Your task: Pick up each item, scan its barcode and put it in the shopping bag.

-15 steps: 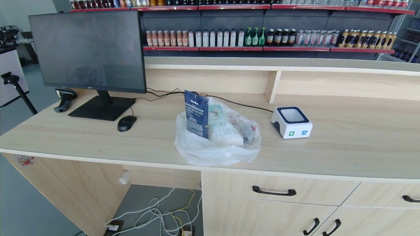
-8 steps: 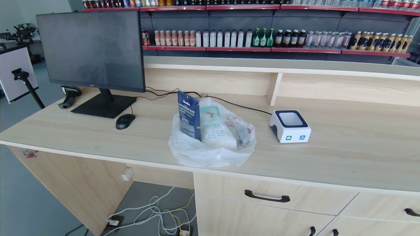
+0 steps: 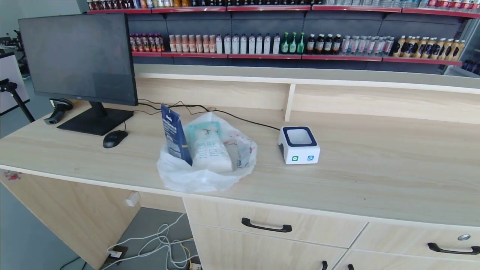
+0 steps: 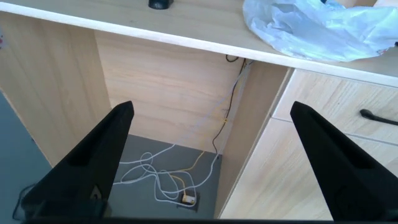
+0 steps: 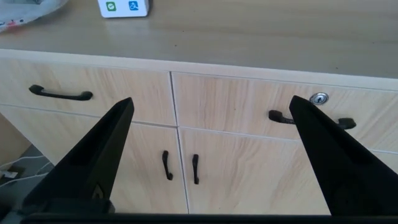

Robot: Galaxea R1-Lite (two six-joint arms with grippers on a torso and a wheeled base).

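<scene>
A white plastic shopping bag (image 3: 206, 176) lies open on the wooden counter (image 3: 375, 176). In it stand a dark blue pouch (image 3: 173, 138) and a white and teal pack (image 3: 210, 150). To the bag's right sits a white barcode scanner (image 3: 299, 145) with a dark window on top. My left gripper (image 4: 211, 168) hangs open and empty below the counter edge, in front of the gap under the desk, with the bag (image 4: 317, 28) above it. My right gripper (image 5: 211, 168) is open and empty in front of the drawers, below the scanner (image 5: 123, 7).
A monitor (image 3: 77, 60), a black mouse (image 3: 114, 138) and a hand-held scanner (image 3: 56, 112) stand at the counter's left. A black cable (image 3: 243, 119) runs behind the bag. A raised ledge (image 3: 300, 80) backs the counter. Drawers with black handles (image 3: 266, 227) are below; cables (image 4: 168, 180) lie on the floor.
The whole head picture has shifted, so the camera has moved: bag, scanner and monitor now sit further left in it. Nothing on the counter has moved relative to the rest.
</scene>
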